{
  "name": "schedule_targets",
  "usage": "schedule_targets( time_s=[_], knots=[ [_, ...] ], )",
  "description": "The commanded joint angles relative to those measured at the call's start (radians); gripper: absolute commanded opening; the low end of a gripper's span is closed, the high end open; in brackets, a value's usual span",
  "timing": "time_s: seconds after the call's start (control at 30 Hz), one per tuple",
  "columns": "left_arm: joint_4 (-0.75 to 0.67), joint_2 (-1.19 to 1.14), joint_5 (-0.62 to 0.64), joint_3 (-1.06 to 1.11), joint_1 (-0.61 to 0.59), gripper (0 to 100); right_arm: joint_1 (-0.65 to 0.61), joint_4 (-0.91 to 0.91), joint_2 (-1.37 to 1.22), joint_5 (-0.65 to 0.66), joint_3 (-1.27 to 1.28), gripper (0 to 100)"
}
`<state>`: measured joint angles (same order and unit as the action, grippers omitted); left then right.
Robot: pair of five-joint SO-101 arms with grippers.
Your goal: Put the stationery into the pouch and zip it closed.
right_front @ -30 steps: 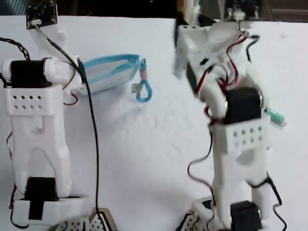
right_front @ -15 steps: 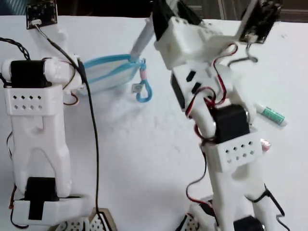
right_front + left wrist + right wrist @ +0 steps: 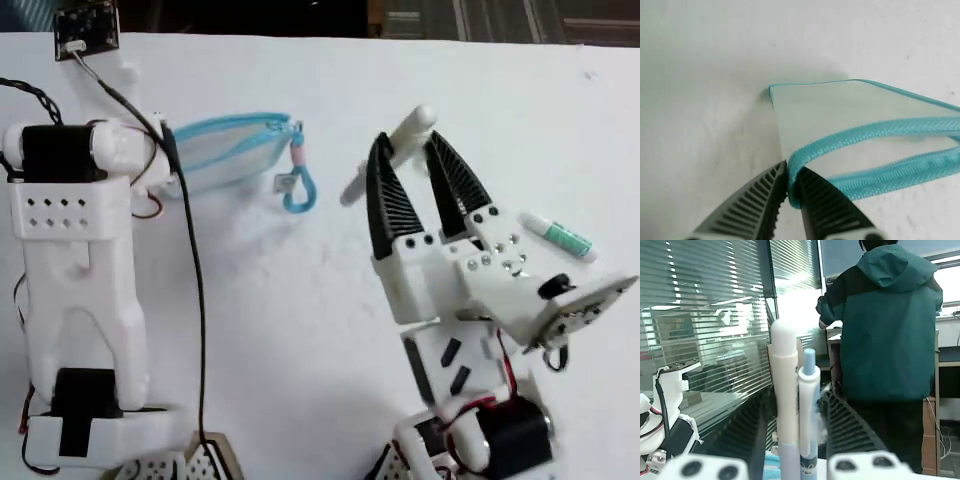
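Observation:
The clear pouch [image 3: 228,150] with a blue zipper lies open at the back left of the table. My left gripper [image 3: 789,181] is shut on the pouch's [image 3: 840,112] zipper edge at one end. My right gripper [image 3: 408,148] is raised off the table at centre right, tilted upward, and shut on a white pen [image 3: 416,124]. In the right wrist view a white pen [image 3: 785,375] and a blue-capped pen [image 3: 809,385] stand side by side between the black fingers [image 3: 845,422]. A green-and-white marker [image 3: 560,238] lies on the table right of that gripper.
The pouch's zipper pull with a pink tab and a blue loop [image 3: 298,190] lies at its right end. A black cable [image 3: 192,280] runs down beside the left arm [image 3: 75,220]. The white tabletop [image 3: 300,300] lies bare between the arms.
The right arm has swung back from over the pouch's right end toward the front, its gripper now tilted up with the pens. The left arm and pouch have not moved.

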<state>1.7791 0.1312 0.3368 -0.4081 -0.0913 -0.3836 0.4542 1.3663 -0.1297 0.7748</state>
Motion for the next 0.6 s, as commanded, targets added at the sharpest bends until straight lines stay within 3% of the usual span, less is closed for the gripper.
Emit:
schedule_targets(
  time_s=[0.0,0.13,0.3,0.57],
  knots=[
    [-0.003,0.005,-0.003,-0.017,0.001,2,0.001,-0.156,-0.070,0.014,-0.005,1.7],
    [-0.002,0.005,-0.003,-0.017,-0.001,2,-0.002,-0.217,-0.269,-0.063,-0.149,1.7],
    [-0.002,0.005,-0.003,-0.018,-0.005,2,-0.105,-0.182,-0.503,-0.104,-0.396,1.7],
    [-0.002,0.005,-0.003,-0.018,-0.005,2,-0.205,-0.249,-0.725,-0.104,-0.453,1.7]
  ],
)
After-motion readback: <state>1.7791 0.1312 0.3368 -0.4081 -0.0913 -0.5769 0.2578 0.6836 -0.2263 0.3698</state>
